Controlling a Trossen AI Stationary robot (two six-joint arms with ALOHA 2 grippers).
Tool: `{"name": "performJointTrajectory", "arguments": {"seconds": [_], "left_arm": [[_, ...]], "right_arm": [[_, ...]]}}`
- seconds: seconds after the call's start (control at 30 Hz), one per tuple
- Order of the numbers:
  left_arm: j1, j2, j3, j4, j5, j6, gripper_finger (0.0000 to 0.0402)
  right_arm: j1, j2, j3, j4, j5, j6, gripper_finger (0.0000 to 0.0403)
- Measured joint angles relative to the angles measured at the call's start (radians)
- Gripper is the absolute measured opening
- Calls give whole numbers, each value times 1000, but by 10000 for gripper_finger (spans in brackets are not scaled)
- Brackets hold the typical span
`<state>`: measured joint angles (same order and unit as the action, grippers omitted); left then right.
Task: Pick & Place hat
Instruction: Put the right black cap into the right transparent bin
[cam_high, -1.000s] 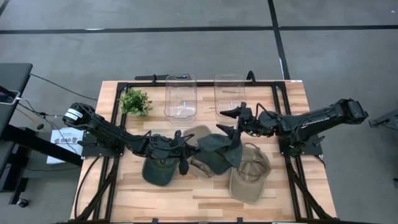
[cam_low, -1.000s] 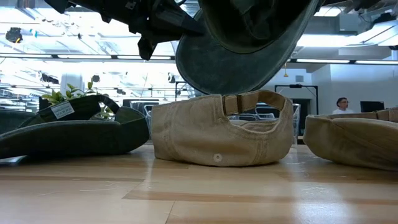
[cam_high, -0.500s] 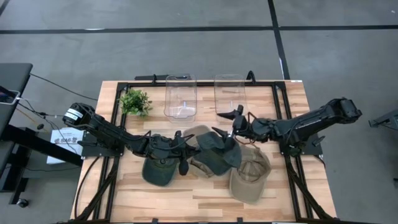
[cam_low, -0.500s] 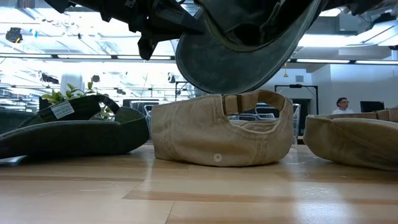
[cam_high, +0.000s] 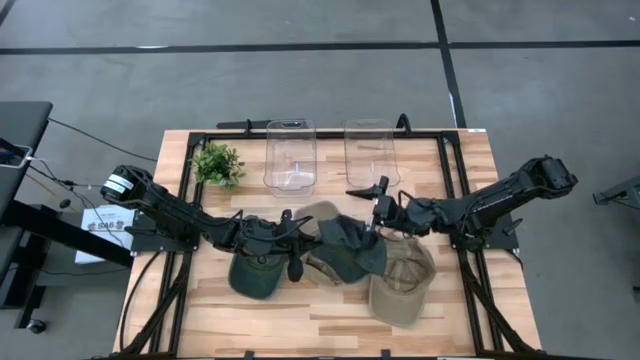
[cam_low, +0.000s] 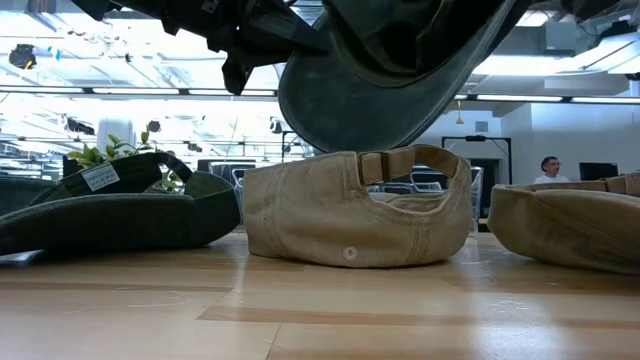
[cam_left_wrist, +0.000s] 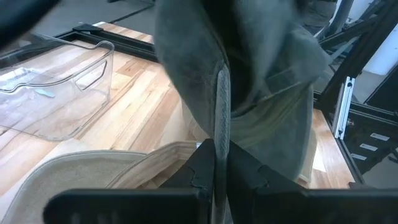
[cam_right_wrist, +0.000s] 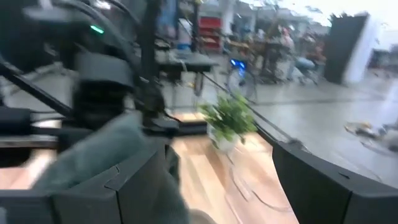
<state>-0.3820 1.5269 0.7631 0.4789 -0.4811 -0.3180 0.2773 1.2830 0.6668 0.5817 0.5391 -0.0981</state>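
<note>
A dark green hat (cam_high: 350, 248) hangs above the middle of the table, with my left gripper (cam_high: 305, 232) shut on it. In the low view this hat (cam_low: 390, 80) floats over a tan hat (cam_low: 355, 210) that rests on its rim. My right gripper (cam_high: 370, 208) stands open at the held hat's right side, one finger over its edge. In the right wrist view the green cloth (cam_right_wrist: 106, 155) shows beside one finger (cam_right_wrist: 134, 186). Whether that finger touches the cloth, I cannot tell. Another dark green hat (cam_high: 255, 272) and a second tan hat (cam_high: 400, 282) lie on the table. My left gripper pinches an edge of the green hat (cam_left_wrist: 221, 118) between its two fingers (cam_left_wrist: 205, 167). It comes nearly level from the table's left. The edge stands on end between the fingertips. The hat is lifted clear and sags below and beyond the fingers.
Two clear plastic bins (cam_high: 290, 155) (cam_high: 370, 150) stand at the back of the table, and a small potted plant (cam_high: 217, 163) at the back left. Black frame rails (cam_high: 470, 270) run along both sides. People show far off in the room behind.
My right gripper has moved toward the table's near edge and the held green hat, rolling its wrist, and stays open. The held hat has sagged a little lower at its right side.
</note>
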Motion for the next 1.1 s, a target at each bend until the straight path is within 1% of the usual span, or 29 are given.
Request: {"name": "performJointTrajectory", "arguments": {"seconds": [0.1, 0.27, 0.5, 0.63, 0.77, 0.97, 1.1], "left_arm": [[5, 0, -1, -8, -3, -1, 22], [15, 0, -7, -14, -5, -16, 22], [14, -2, -5, -14, 2, -19, 22], [14, -3, -5, -15, 2, -19, 22], [14, -3, -3, -15, 1, -19, 22], [14, -3, -2, -14, -4, -19, 22], [14, -5, -2, -9, -5, -19, 22]], "right_arm": [[57, -10, 32, 3, 34, -49, 291], [157, -26, 114, 1, 120, -164, 291], [264, -28, 220, -5, 339, -374, 291], [297, -27, 267, -5, 464, -473, 291], [310, -27, 303, -4, 548, -535, 291], [310, -25, 360, 6, 668, -537, 291], [310, -27, 384, 82, 746, -536, 291]]}}
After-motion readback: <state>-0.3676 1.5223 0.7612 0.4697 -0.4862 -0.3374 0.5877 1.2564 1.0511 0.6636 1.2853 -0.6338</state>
